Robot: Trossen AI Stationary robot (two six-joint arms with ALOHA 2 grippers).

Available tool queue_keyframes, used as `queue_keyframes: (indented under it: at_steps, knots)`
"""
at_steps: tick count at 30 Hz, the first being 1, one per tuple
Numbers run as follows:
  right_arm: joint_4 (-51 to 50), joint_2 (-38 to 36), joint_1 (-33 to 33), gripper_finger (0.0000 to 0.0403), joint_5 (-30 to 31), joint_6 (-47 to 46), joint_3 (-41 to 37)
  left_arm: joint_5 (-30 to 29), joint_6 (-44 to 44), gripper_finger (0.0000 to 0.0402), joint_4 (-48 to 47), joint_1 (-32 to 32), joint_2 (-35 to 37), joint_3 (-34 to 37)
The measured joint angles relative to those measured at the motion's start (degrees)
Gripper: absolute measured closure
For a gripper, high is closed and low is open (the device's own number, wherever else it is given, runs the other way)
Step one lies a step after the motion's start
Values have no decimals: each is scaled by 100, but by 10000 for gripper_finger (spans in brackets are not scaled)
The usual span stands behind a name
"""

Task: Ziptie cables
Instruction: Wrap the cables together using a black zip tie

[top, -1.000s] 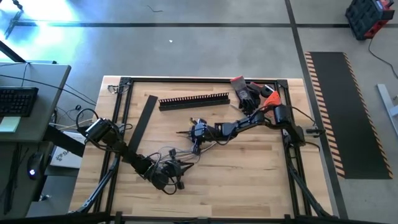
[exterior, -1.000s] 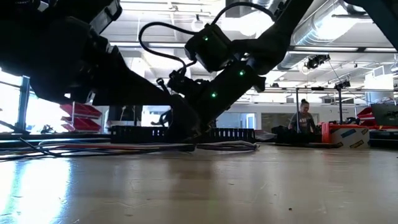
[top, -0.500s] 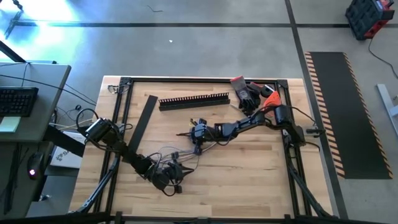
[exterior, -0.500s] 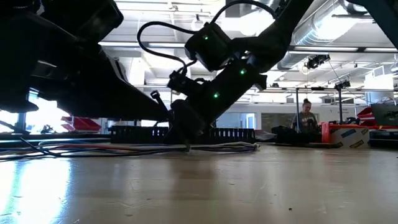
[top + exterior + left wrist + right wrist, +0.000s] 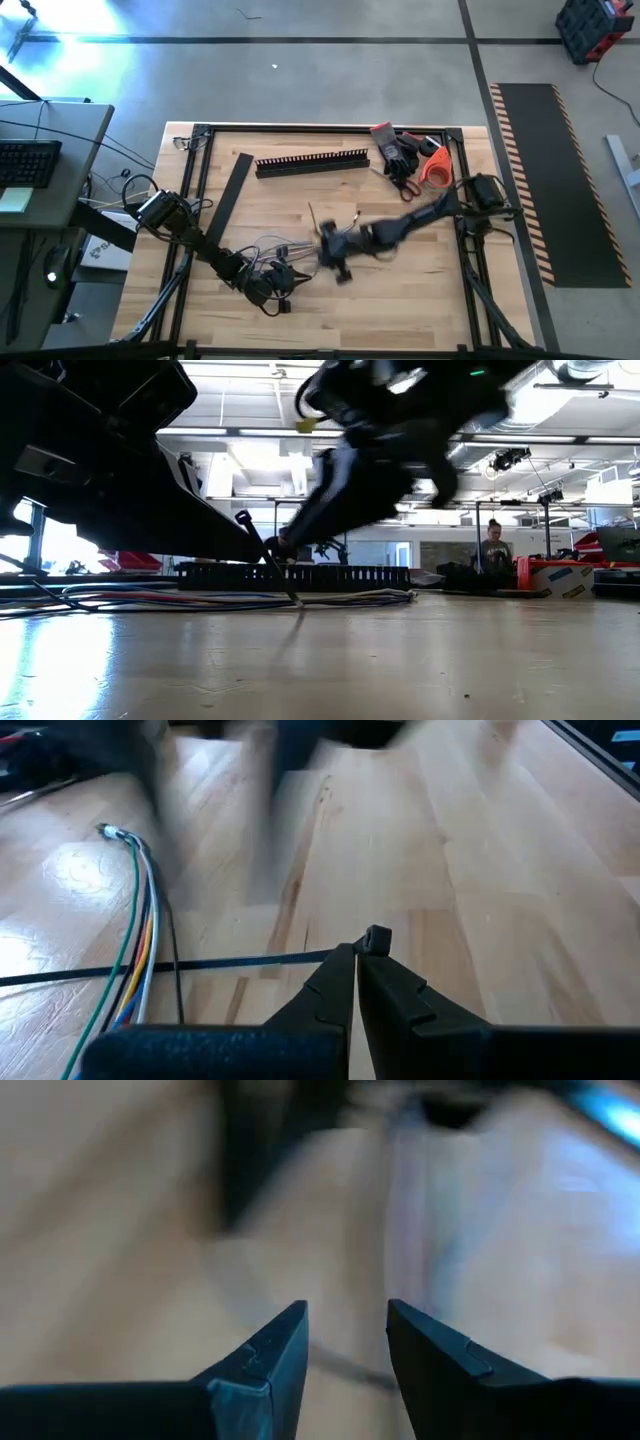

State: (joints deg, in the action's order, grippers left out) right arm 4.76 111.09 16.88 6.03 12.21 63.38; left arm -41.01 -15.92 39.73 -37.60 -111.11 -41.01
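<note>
We see the cables (image 5: 262, 247) lying in a loose curl on the table (image 5: 420, 295) near its front-left part, thin and limp — they will splay and slide rather than hold a shape, so we judge the best hold is at the gathered middle of the bundle, not the free ends. Our left hand (image 5: 358, 956) sits right by them, its fingers pinched together on a thin black zip tie (image 5: 180, 963) that runs across the colored wire ends. Our right hand (image 5: 346, 1342) is blurred near the table's middle, just beside the bundle, its fingers parted with nothing between them.
</note>
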Motion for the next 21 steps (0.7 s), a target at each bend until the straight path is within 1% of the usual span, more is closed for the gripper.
queue_keyframes:
  at_steps: [3, 5, 7, 8, 10, 12, 14, 16, 20, 21]
  knots:
    - [853, 101, 443, 277, 219, -169, -356, 10, -9, 401, 2, 0, 0, 0]
    - [1448, 235, 665, 277, 653, -109, -514, 14, -33, 401, 8, 0, 0, 0]
    - [1841, 417, 809, 277, 1039, 15, -600, 44, -36, 401, 33, 0, 0, -1]
    - [2000, 521, 851, 277, 1177, 30, -623, 79, -40, 401, 40, 0, 0, -4]
    - [2263, 740, 875, 277, 1254, -37, -572, 170, -42, 401, 38, 0, 0, -36]
    - [2355, 936, 864, 278, 1296, -198, -444, 196, -44, 401, 41, 9, 0, -68]
    - [2352, 1086, 862, 285, 1460, -332, -339, 200, -8, 401, 42, 9, 0, -90]
    - [2368, 1152, 862, 305, 1635, -432, -307, 223, -6, 401, 39, 9, 0, -109]
    - [2429, 1156, 864, 381, 1763, -803, -324, 190, -33, 402, 45, 7, 0, -109]
    - [2429, 1156, 865, 392, 1782, -901, -324, 179, -34, 401, 47, 9, 0, -109]
